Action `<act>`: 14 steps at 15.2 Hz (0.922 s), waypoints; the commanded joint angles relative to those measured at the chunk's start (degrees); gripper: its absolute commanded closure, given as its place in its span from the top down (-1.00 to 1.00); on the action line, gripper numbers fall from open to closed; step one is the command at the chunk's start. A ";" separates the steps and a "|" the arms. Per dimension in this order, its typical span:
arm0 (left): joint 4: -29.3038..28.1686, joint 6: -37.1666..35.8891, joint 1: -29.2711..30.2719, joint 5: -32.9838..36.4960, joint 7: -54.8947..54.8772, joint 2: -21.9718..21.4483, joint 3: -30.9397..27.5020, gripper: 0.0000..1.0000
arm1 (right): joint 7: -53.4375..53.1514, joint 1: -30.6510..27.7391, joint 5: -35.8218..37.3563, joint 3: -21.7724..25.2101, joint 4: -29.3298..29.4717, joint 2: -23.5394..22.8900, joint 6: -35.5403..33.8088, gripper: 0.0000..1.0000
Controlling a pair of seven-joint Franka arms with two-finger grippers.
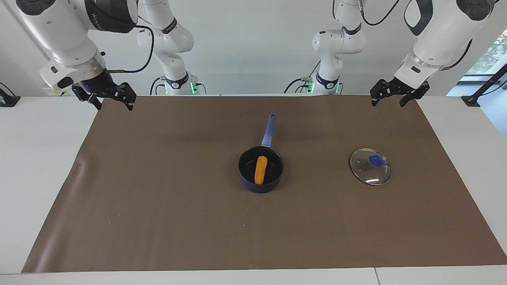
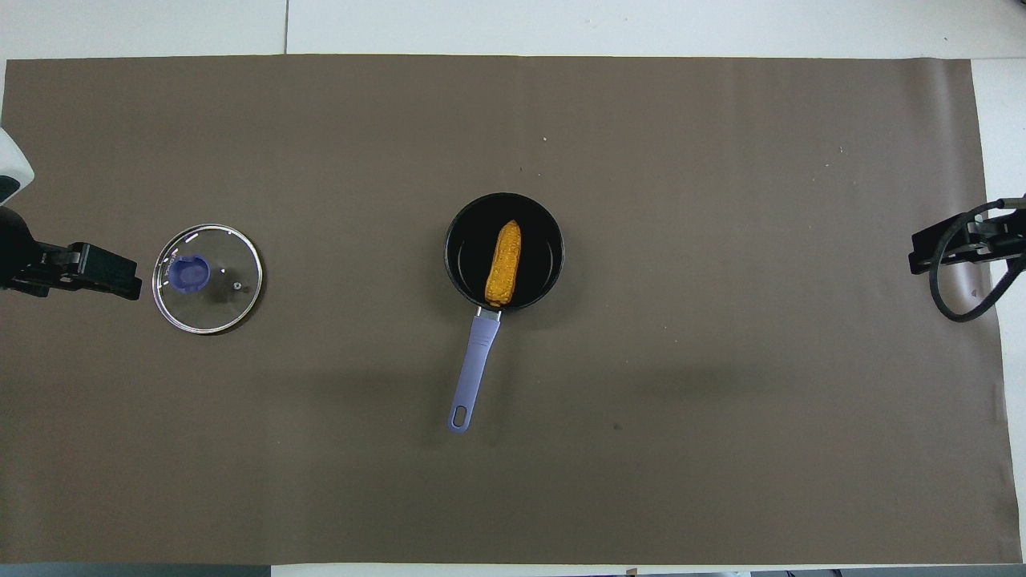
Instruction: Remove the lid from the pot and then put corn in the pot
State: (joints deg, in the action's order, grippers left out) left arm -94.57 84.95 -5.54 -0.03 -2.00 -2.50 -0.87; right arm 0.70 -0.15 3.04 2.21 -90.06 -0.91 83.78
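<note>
The dark navy pot (image 1: 260,169) stands in the middle of the brown mat, its blue-purple handle (image 1: 268,130) pointing toward the robots. The yellow-orange corn (image 1: 260,170) lies inside the pot; it also shows in the overhead view (image 2: 503,263). The glass lid (image 1: 370,166) lies flat on the mat beside the pot, toward the left arm's end, knob up. My left gripper (image 1: 388,103) hangs open and empty above the mat's edge, about halfway along it, at its own end. My right gripper (image 1: 113,105) hangs open and empty above the mat's edge, about halfway along it, at its end.
The brown mat (image 1: 158,198) covers most of the white table (image 1: 35,166). Bare white table borders the mat on all sides. Both arms wait raised near their bases.
</note>
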 commanded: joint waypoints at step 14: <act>-2.55 4.87 0.53 0.12 0.68 -0.40 0.26 1.00 | 1.85 -1.08 -1.55 -0.45 0.77 1.00 3.32 1.00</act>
State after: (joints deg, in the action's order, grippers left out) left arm -96.28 88.60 -5.47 -0.04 -1.93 -2.34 -0.93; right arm 0.70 -0.35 2.48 2.08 -89.46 -0.45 85.91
